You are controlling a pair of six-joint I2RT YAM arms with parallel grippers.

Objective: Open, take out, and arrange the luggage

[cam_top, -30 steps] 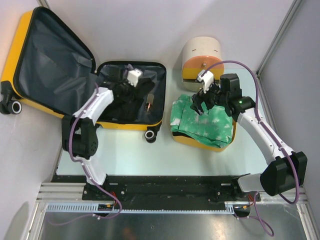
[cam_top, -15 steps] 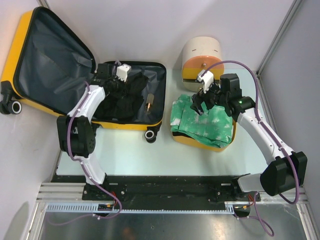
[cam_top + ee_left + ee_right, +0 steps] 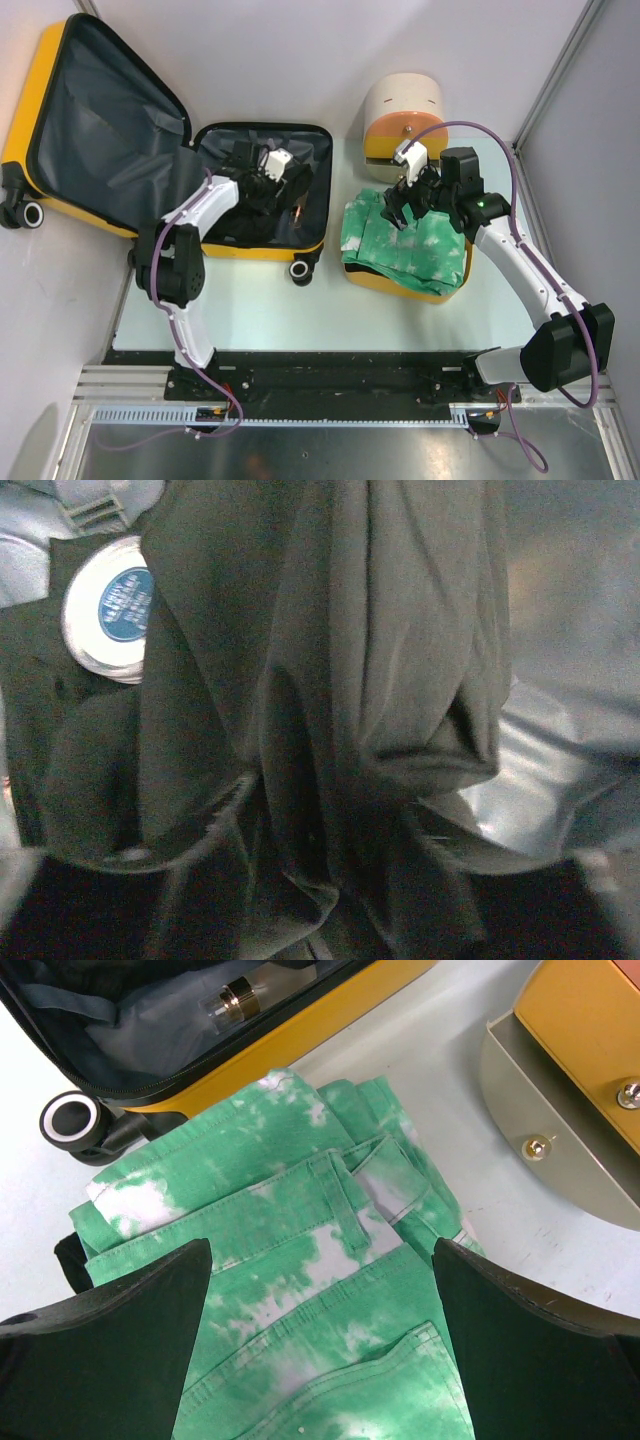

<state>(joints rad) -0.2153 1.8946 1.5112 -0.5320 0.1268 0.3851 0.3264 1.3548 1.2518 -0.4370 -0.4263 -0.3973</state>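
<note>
Luggage [image 3: 110,120] lies open at the table's [image 3: 250,300] far left corner, dark clothes [image 3: 300,680] not yet out. Green jeans [image 3: 330,1340] already top the bin [image 3: 395,281]. Right pincer [image 3: 320,1260] gapes wide, empty, above them; left pincer [image 3: 288,175], among the clothes: half open; whether it is moving or holds anything, cannot tell.

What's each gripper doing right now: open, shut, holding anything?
Left gripper: half open, its fingers among dark clothes in the suitcase; whether it is moving or holds anything cannot be told.
Right gripper: open, holding nothing, above the green jeans.
</note>
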